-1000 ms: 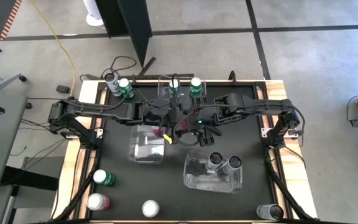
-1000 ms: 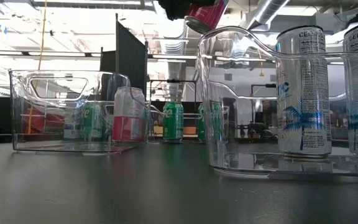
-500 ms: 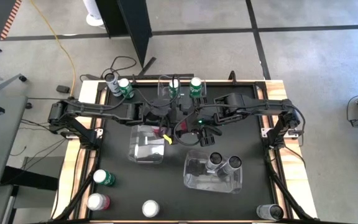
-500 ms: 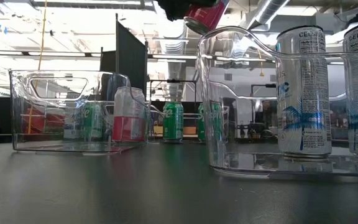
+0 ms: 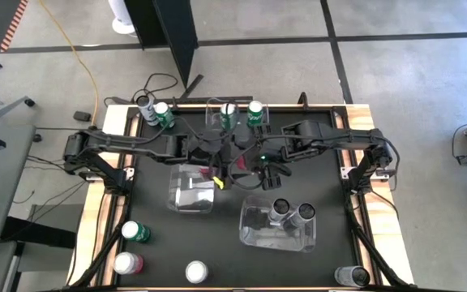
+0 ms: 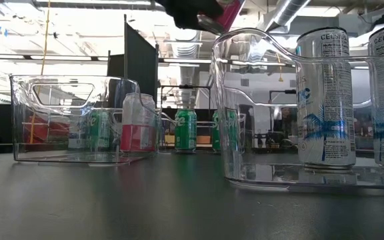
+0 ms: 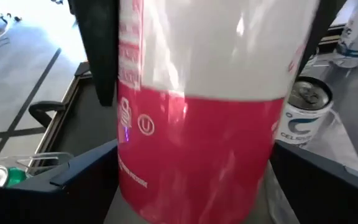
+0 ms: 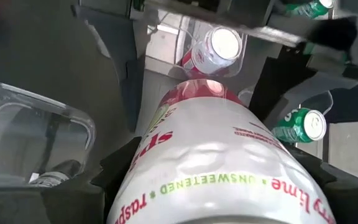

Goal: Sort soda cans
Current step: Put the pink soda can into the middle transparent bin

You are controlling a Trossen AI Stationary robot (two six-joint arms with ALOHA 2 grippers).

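Note:
A red-pink and white soda can (image 8: 207, 163) hangs tilted high over the table's middle, between my two grippers; the low view shows only its end (image 6: 224, 9). My right gripper (image 8: 210, 186) is shut on its white half. My left gripper (image 7: 194, 180) faces it from the table's left, open, its fingers on either side of the can's red half with a gap showing. In the high view the arms (image 5: 242, 158) hide the can. Below stands a clear bin (image 5: 191, 188) with another red-pink can (image 8: 219, 45) upright in it. My right gripper pinches the can's white half (image 7: 229, 56) between its two fingers (image 7: 98, 56), which lie across the can's side walls. They come slanting down from the table's right. The can is lifted clear and tilted, its red end toward the left gripper.
A second clear bin (image 5: 254, 235) near the middle right holds two grey cans (image 5: 292, 212). Green cans (image 5: 255, 112) and a grey can (image 5: 144, 105) stand along the far edge, one green can inside a far bin (image 5: 227, 113). More cans (image 5: 128, 247) stand at the near left, a dark can (image 5: 349, 277) near right.
Both arms have stayed where they were over the table's middle. In the low view less of the held can's end shows below the dark gripper than before.

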